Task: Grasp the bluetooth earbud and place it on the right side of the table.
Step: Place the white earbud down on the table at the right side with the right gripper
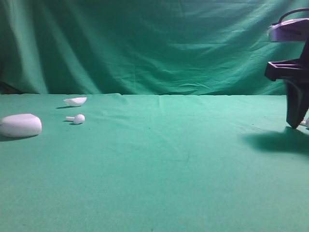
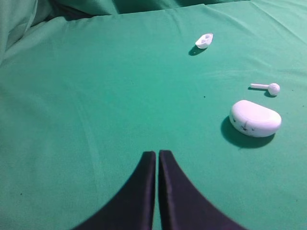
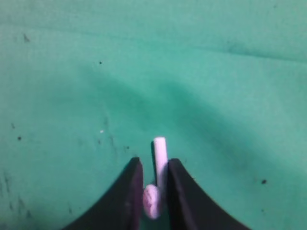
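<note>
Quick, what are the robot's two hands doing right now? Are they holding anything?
Left end effector: closed, holding nothing.
Right end effector: closed on the bluetooth earbud, down near the table.

bare table point(image 1: 169, 159) mid-span, case point(image 1: 20, 125) far left

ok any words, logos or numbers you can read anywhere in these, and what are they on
None can be read.
White case: a few small dark marks on its front, too small to tell whether they are text.
Earbud between the right gripper fingers: plain white, blurred, no marking legible.
Second earbud and the small white piece on the table: no print visible.
</note>
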Action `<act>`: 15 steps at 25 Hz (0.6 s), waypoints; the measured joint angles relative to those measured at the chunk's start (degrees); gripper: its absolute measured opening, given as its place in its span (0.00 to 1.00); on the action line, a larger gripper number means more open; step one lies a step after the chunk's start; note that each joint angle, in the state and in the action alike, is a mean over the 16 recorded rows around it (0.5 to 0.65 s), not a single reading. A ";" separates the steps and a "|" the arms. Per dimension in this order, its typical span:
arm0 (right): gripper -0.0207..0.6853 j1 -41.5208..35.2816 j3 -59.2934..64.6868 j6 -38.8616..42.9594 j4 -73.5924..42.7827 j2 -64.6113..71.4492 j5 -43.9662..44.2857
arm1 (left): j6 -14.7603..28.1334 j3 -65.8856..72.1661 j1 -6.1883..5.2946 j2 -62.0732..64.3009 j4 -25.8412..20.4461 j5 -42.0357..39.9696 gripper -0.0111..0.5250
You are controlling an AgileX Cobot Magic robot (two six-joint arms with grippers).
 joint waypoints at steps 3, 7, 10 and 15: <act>0.47 0.00 -1.25 0.02 -0.01 -1.13 1.80 | 0.00 0.00 0.00 0.00 0.00 0.00 0.02; 0.55 0.00 -3.20 0.04 0.14 -4.98 5.28 | 0.00 0.00 0.00 0.00 0.00 0.00 0.02; 0.51 0.00 -4.67 0.00 0.42 -9.90 8.83 | 0.00 0.00 0.00 0.00 0.00 0.00 0.02; 0.33 0.00 -6.43 -0.24 1.10 -21.46 15.64 | 0.00 0.00 0.00 0.00 0.00 0.00 0.02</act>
